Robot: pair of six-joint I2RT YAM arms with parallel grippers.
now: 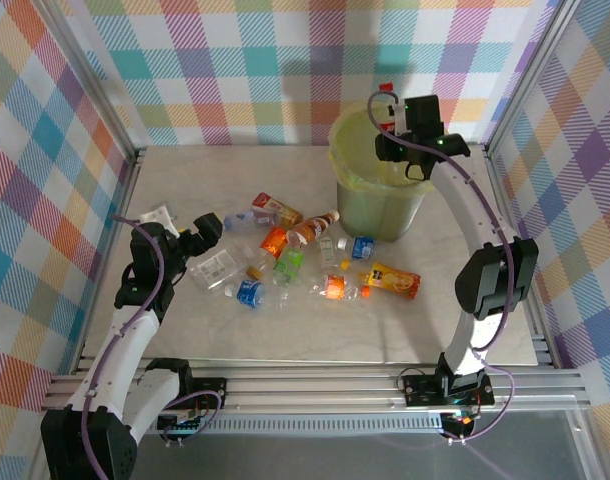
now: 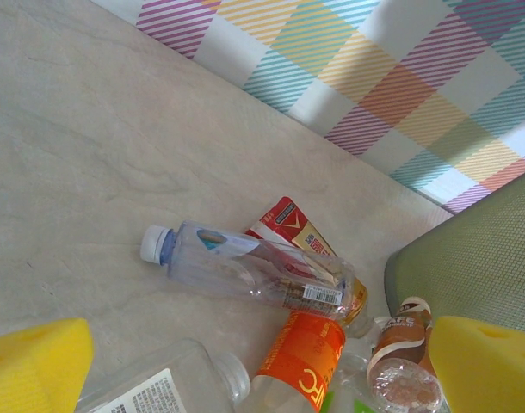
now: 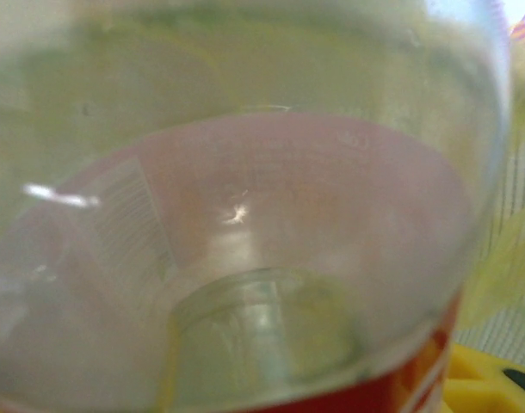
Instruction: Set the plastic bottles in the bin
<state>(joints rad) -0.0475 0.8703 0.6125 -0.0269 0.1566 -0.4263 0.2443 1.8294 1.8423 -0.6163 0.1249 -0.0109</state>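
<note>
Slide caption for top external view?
Right gripper holds a bottle above the bin; open left gripper faces the scattered bottles.

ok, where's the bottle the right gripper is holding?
Top view, upper right of centre: the bottle is clamped in the right gripper, above the open bin, away from the pile.

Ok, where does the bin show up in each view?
Top external: bin upper right of centre.
Left wrist: its green wall at the right edge.
Right wrist: its yellowish liner at right, behind the held bottle.
Shared landmark: the checked wall.
</note>
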